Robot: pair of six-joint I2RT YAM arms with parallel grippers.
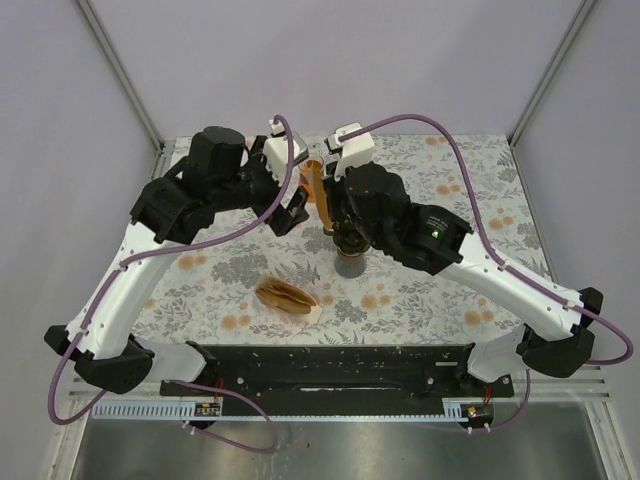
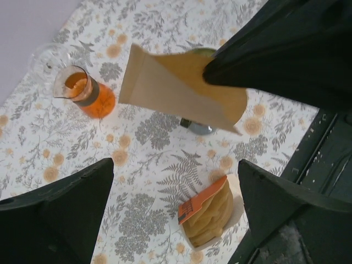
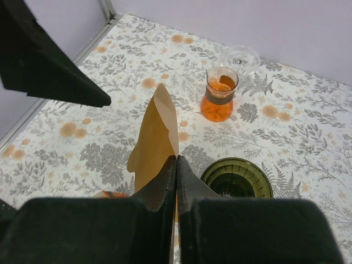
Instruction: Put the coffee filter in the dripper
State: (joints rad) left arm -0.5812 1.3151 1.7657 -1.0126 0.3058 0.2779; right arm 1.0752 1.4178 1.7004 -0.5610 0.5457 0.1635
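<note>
Looking across the floral-patterned surface, we see our left fingers spread wide and empty, while our right fingers pinch the tan cone-shaped paper coffee filter upright, just beside the dark olive-green translucent dripper, not inside it.

A dripper is seen on the floral surface, partly covered by the right arm. Just left of the dripper, a tan filter is held on edge in the right tool. Further left of the dripper, the left tool is hung apart from the filter. A pack is laid near-left of the dripper, and an orange flask is glimpsed beyond it.
</note>
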